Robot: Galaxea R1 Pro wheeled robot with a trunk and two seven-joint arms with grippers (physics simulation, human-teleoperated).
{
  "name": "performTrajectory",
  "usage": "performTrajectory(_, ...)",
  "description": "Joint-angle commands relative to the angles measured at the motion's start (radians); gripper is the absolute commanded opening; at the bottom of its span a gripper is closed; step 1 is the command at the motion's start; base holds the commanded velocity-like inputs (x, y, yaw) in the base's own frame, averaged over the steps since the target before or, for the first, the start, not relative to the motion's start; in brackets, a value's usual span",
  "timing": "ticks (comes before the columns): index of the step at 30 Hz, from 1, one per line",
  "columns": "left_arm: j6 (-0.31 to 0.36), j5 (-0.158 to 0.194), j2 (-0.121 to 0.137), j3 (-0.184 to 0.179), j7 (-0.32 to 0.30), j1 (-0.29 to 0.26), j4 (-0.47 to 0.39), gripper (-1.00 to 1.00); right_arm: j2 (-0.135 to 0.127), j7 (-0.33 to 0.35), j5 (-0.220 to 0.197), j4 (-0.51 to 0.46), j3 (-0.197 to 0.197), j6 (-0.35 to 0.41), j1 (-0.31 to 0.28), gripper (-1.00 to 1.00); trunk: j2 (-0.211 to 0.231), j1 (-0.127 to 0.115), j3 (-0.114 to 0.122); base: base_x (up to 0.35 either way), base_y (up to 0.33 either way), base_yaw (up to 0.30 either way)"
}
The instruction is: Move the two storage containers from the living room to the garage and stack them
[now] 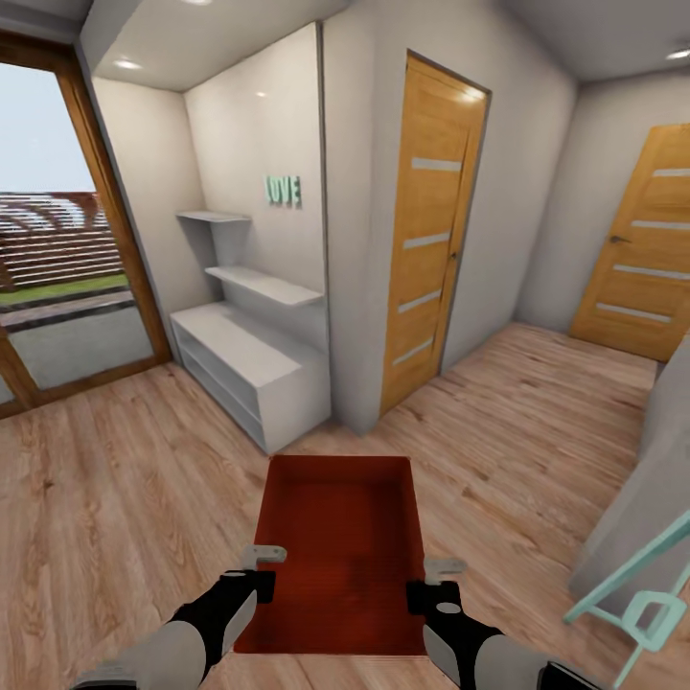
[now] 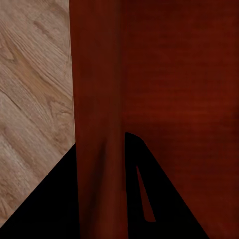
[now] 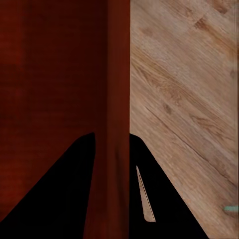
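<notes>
In front of the robot, low over the light wood plank floor (image 1: 115,498), one orange-red storage container (image 1: 340,556) is carried between both arms, its open top facing up and its long sides running away from the camera. The left gripper (image 1: 261,571) clamps the container's left wall, and the wrist view shows that wall (image 2: 99,119) running between its two dark fingers (image 2: 55,204), one outside and one inside the bin. The right gripper (image 1: 433,583) pinches the right wall in the same way (its wrist view shows the wall (image 3: 118,99) sandwiched between the black fingers (image 3: 59,194), with floorboards beyond).

Ahead stands a white low cabinet (image 1: 251,369) with two floating shelves (image 1: 261,284) above it and green letters (image 1: 284,189) on the wall. To its right is a closed wooden door (image 1: 431,235) with pale horizontal strips, and another like it (image 1: 644,251) farther right. A wood-framed glass door (image 1: 57,230) at the left looks outdoors. A pale green frame (image 1: 640,599) pokes in at the lower right.
</notes>
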Motion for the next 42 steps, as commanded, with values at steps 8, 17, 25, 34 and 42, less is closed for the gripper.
performTrajectory(8, 0.006, 0.007, 0.0, -0.022, 0.006, 0.0, 0.002, -1.0, -0.008, -0.018, -0.008, 0.001, -0.003, -0.005, -0.001, -1.0, -0.001, 0.001, -0.002, 0.322, 0.0, -0.238)
performTrajectory(17, 0.006, 0.007, 0.0, -0.022, 0.006, 0.0, 0.002, -1.0, -0.008, -0.018, -0.008, 0.001, -0.003, -0.005, -0.001, -1.0, -0.001, 0.001, -0.002, 0.322, 0.0, -0.247)
performTrajectory(25, 0.006, 0.007, 0.0, -0.022, 0.006, 0.0, 0.002, -1.0, -0.008, -0.018, -0.008, 0.001, -0.002, -0.006, -0.001, -1.0, -0.001, 0.001, -0.002, 0.322, 0.0, -0.247)
performTrajectory(34, 0.006, 0.007, 0.0, -0.022, 0.006, 0.0, 0.002, -1.0, -0.008, -0.018, -0.008, 0.001, -0.002, -0.006, -0.001, -1.0, -0.001, 0.001, -0.002, 0.322, 0.0, -0.247)
performTrajectory(42, 0.006, 0.007, -0.001, -0.022, 0.006, 0.0, 0.005, -1.0, -0.008, -0.018, -0.008, 0.001, -0.002, -0.005, -0.001, -1.0, -0.001, 0.001, -0.002, 0.322, 0.0, -0.247)
